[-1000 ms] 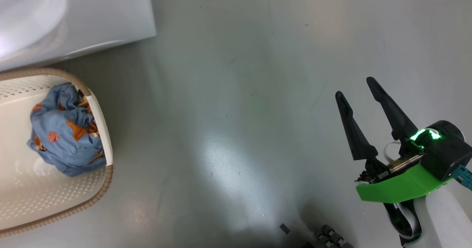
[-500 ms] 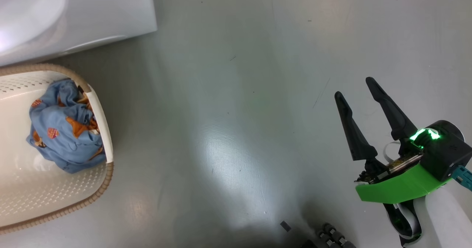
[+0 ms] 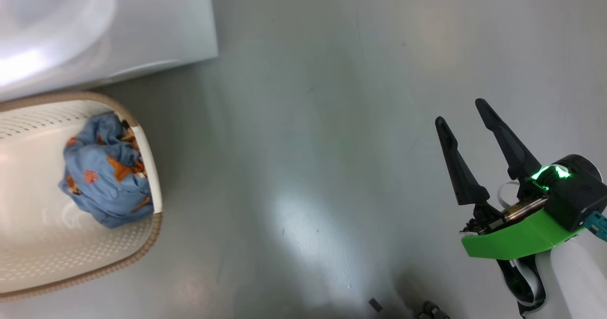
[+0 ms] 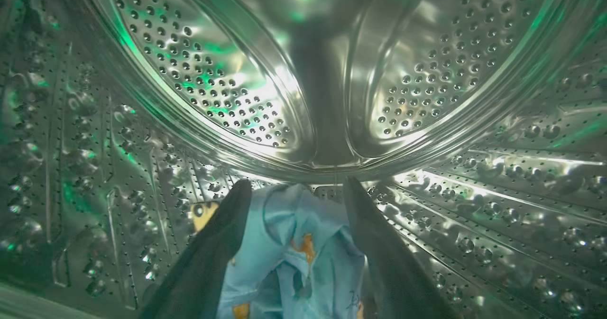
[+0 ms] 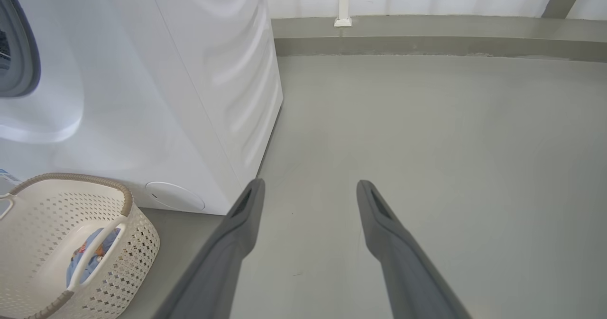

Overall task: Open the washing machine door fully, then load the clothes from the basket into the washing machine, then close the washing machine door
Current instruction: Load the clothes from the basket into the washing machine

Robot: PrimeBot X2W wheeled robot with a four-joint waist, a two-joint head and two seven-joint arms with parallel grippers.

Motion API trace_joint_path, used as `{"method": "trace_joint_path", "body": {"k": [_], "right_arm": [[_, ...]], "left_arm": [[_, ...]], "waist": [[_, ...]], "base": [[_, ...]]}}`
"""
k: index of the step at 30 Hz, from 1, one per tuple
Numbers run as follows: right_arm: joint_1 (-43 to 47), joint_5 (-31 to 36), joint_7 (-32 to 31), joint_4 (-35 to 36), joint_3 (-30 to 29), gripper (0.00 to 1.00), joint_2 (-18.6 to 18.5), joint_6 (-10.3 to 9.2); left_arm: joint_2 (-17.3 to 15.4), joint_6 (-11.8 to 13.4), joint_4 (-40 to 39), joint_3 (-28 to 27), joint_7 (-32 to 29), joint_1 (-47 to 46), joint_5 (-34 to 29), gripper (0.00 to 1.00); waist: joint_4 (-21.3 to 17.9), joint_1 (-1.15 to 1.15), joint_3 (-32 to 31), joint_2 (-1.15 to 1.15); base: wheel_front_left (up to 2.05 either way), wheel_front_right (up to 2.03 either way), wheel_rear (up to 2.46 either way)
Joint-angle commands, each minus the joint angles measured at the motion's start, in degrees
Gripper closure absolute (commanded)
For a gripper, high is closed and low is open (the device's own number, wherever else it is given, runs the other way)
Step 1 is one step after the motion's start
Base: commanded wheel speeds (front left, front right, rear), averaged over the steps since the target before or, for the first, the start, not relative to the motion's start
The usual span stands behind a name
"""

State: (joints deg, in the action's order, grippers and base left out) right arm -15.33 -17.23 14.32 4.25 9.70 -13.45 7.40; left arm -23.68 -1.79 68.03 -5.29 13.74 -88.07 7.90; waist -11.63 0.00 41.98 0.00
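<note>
One big white front-loading washing machine [image 5: 156, 96] anchors the scene, and loading looks to be the step in hand: the left wrist camera looks out from within its perforated steel drum [image 4: 474, 191], so the opening step is judged done. Just in front of the machine's lower front corner sits the small cream-white perforated plastic basket [image 5: 137, 262] with a brown woven-look rim. Well apart from the machine, over the bare grey floor [image 3: 308, 167] beside it, the right gripper [image 3: 459, 110] hangs with its two long dark fingers parted and nothing between them. Inside the machine, the left gripper [image 4: 295, 184] has its fingers spread just as wide, and a light blue garment [image 4: 294, 248] with small orange patches lies slack between them on the drum's bottom, seemingly let go rather than pinched. A second light blue bundle [image 3: 106, 181] with orange and brown patches lies in the basket against its end wall, so the load is judged about half done. The next move calls for drawing the left arm straight back out of the machine without dragging the cloth along, then reaching for the basket. The garment in the drum is crumpled, its long axis running along the fingers, far end pointing at the machine's back wall. The basket bundle lies lengthwise along that end wall, one end toward the machine.
</note>
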Motion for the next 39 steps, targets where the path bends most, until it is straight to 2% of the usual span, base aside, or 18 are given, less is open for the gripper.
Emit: {"method": "trace_joint_path", "body": {"k": [1,7,10,16,23,30,34,39], "right_arm": [[1.2,0.5,0.7,1.1,0.7,0.00,-0.9,0.09],[2.1,1.3,0.7,0.2,0.9,0.00,-1.3,0.09],[3.2,1.6,0.7,-0.6,0.3,0.00,-1.6,0.09],[5.6,2.5,0.7,-1.9,-0.7,0.00,-1.6,0.09],[8.1,3.6,0.7,-2.8,-1.5,0.00,-0.9,0.09],[10.7,4.6,-0.2,-2.8,-2.3,0.00,0.1,0.09],[12.4,5.1,-1.1,-2.4,-2.6,0.00,0.9,0.09],[14.7,5.6,-1.7,-1.8,-2.3,0.00,2.5,0.09]], "left_arm": [[-2.7,-0.1,-0.9,-0.4,0.5,2.3,0.8,0.00],[-2.3,-2.1,-1.3,-1.4,1.2,8.0,2.7,0.00],[-1.0,-4.0,-5.7,-1.6,1.2,13.3,3.7,0.00],[1.1,-5.4,-12.3,-1.0,1.2,23.2,5.3,0.00],[3.2,-5.7,-22.1,1.3,1.3,36.7,9.0,0.00],[3.4,-5.7,-33.4,3.6,1.3,51.7,14.5,0.00],[4.2,-5.6,-39.7,2.7,1.3,60.4,16.6,0.00],[5.7,-4.1,-48.6,0.8,1.3,71.6,16.8,0.00]], "waist": [[1.2,0.00,-2.1,0.00],[3.1,0.00,-6.5,0.00],[4.5,0.00,-9.9,0.00],[6.4,0.00,-15.6,0.00],[7.6,0.00,-22.7,0.00],[7.9,0.00,-29.8,0.00],[7.9,0.00,-33.3,0.00],[7.8,0.00,-37.5,0.00]], "base": [[0.00,0.00,0.00],[0.00,0.00,0.00],[0.00,0.00,0.00],[0.00,0.00,0.00],[0.00,0.00,0.00],[0.00,0.00,0.00],[0.00,0.00,0.00],[0.00,0.00,0.00]]}}
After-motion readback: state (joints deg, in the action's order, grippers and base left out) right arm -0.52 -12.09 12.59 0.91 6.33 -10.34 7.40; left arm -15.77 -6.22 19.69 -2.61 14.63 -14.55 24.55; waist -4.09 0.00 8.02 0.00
